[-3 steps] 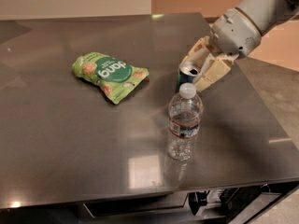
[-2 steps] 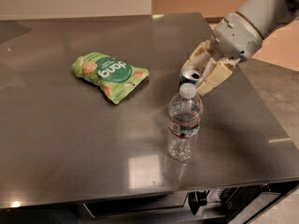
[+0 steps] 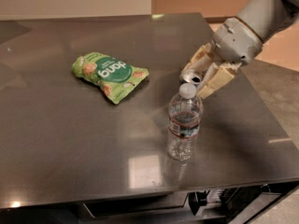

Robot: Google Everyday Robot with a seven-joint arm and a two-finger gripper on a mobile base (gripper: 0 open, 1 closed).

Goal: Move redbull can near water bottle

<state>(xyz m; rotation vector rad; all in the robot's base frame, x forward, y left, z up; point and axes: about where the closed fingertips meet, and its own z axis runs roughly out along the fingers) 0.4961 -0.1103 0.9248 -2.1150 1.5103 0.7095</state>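
Observation:
The redbull can (image 3: 190,77) stands on the steel table right behind the water bottle; only its silver top and a bit of blue side show, the rest is hidden by the bottle's cap. The water bottle (image 3: 184,124) is clear, with a white cap and a dark red label band, and stands upright near the table's front edge. My gripper (image 3: 204,73) reaches in from the upper right, its cream fingers (image 3: 216,80) open round the can's top.
A green snack bag (image 3: 110,73) lies flat on the table (image 3: 70,139) to the left of the can. The table's right edge runs close behind the gripper, with floor beyond it. The front edge is just below the bottle.
The gripper and the can have shifted slightly to the right and toward the front, closer to the bottle's cap. The bottle and the bag have not moved.

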